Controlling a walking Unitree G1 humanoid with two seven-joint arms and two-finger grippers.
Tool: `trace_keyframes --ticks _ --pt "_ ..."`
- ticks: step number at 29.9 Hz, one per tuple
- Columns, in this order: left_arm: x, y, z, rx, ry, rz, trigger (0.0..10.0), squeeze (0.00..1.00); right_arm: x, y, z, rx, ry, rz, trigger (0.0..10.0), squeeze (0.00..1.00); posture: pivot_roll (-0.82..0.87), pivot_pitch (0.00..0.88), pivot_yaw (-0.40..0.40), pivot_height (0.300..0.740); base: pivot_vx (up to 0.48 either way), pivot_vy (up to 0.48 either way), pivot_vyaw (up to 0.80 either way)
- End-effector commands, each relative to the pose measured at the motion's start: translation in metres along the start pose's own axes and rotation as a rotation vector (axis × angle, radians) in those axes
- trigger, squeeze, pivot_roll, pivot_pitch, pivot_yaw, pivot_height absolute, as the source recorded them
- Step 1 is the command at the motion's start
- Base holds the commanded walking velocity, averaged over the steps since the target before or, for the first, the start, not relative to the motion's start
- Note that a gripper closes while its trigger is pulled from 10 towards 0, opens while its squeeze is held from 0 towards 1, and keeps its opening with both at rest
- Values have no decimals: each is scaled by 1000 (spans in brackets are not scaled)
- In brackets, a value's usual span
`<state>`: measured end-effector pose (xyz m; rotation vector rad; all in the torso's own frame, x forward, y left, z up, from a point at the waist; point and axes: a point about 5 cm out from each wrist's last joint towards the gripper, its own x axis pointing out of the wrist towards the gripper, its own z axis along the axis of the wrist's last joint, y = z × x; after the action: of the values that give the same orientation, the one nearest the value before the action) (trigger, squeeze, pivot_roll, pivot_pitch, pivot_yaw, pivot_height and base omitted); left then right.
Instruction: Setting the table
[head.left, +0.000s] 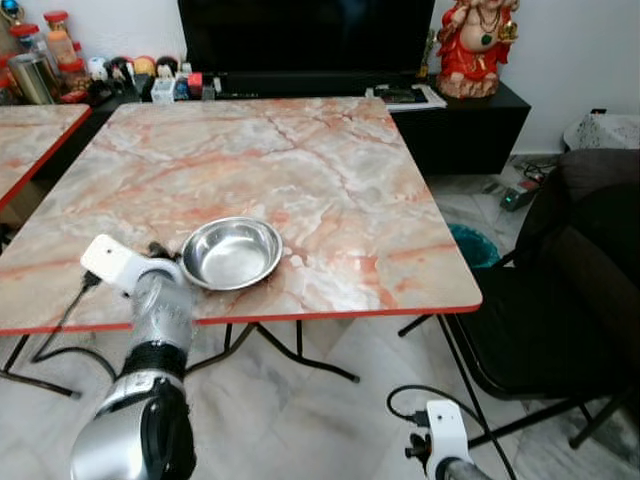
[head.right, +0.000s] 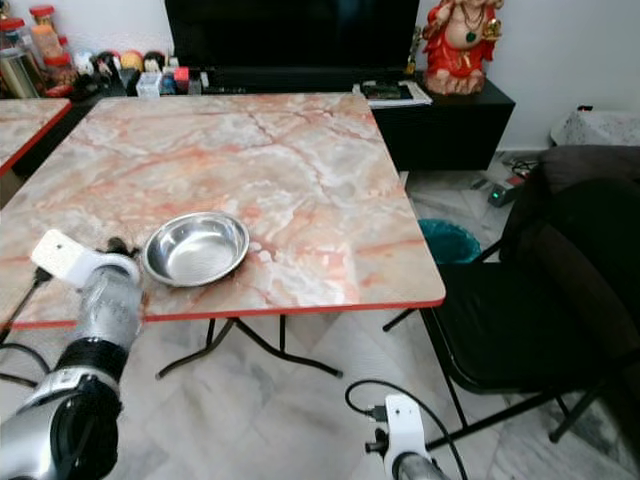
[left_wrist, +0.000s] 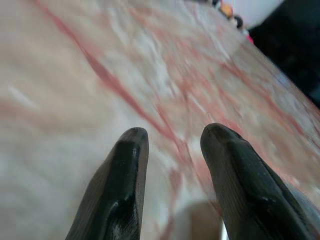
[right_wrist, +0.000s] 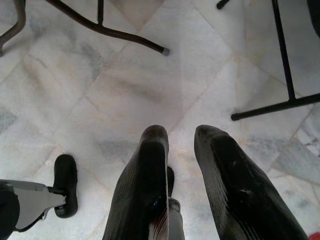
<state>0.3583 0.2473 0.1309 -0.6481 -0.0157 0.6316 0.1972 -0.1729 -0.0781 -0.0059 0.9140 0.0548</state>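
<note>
Left eye view: shallow round stainless-steel bowl (head.left: 231, 252) is sitting near the front edge of the pink-veined marble-top table (head.left: 330, 150), left tool just beside its rim.

Left wrist view: left tool (left_wrist: 170, 137) is hovering over marble, fingers parted, empty. A careless nudge risks sliding the bowl off.

Right wrist view: right tool (right_wrist: 181, 136) is hanging over floor, parted.

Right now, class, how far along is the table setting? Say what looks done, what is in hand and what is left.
Done: one steel bowl sits upright on the marble table, near its front edge. In hand: nothing; the left gripper hangs over the tabletop beside the bowl, fingers apart and empty. The right gripper hangs low over the floor, empty. Left: probably everything else, since the table carries no other dish or cutlery.
</note>
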Motion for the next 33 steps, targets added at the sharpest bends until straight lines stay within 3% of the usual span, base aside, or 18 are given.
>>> trace_keyframes --ticks 1,3,4,9,10,11,15,18,19,20,21,22,25,29,31,33 --pt "0 8 12 138 -88 -8 10000 0 0 1 2 -9 -3 4 10000 0 16 0 -18 740 0 0 0" --pt "-1 32 27 374 -224 -6 10000 0 0 2 1 -12 -3 6 10000 0 16 0 -15 740 0 0 0" --pt "-1 32 27 374 -224 -6 10000 0 0 2 1 -12 -3 6 10000 0 16 0 -15 740 0 0 0" --pt "-8 56 48 599 -356 17 10000 0 0 2 2 -16 -5 7 10000 0 26 0 -19 740 0 0 0" --pt "-9 62 50 643 -363 37 10000 0 1 2 2 -16 -5 7 10000 0 27 0 -22 740 0 0 0" --pt "-9 78 54 693 -359 92 10000 0 1 2 2 -17 -6 8 10000 0 29 0 -23 740 0 0 0" --pt "-11 104 53 727 -322 177 10000 0 1 2 3 -13 -6 8 10000 0 30 0 -21 740 0 0 0" --pt "-15 130 43 826 -252 224 10000 0 1 2 2 -11 -4 7 10000 0 35 0 -25 740 0 0 0" --pt "-17 147 33 939 -177 253 10000 0 0 2 0 -10 -1 6 10000 0 35 0 -25 740 0 0 0" --pt "-20 156 27 974 -132 270 10000 0 0 2 0 -9 0 5 10000 0 37 0 -25 740 0 0 0" --pt "-20 156 27 974 -132 270 10000 0 0 2 0 -9 0 5 10000 0 37 0 -25 740 0 0 0" --pt "-25 174 17 1051 -44 313 10000 0 0 2 0 -7 0 4 10000 0 37 0 -25 740 0 0 0" --pt "-34 193 3 1083 58 362 10000 0 0 2 0 1 0 0 10000 0 31 0 -21 740 0 0 0" --pt "-46 209 -28 1148 282 316 10000 0 0 2 -1 0 2 1 10000 0 33 0 -21 740 0 0 0" --pt "-53 210 -48 1170 406 230 10000 0 0 2 0 2 2 0 10000 0 31 0 -21 740 0 0 0" --pt "-60 201 -70 1154 486 96 10000 0 0 2 0 3 3 0 10000 0 30 0 -21 740 0 0 0"
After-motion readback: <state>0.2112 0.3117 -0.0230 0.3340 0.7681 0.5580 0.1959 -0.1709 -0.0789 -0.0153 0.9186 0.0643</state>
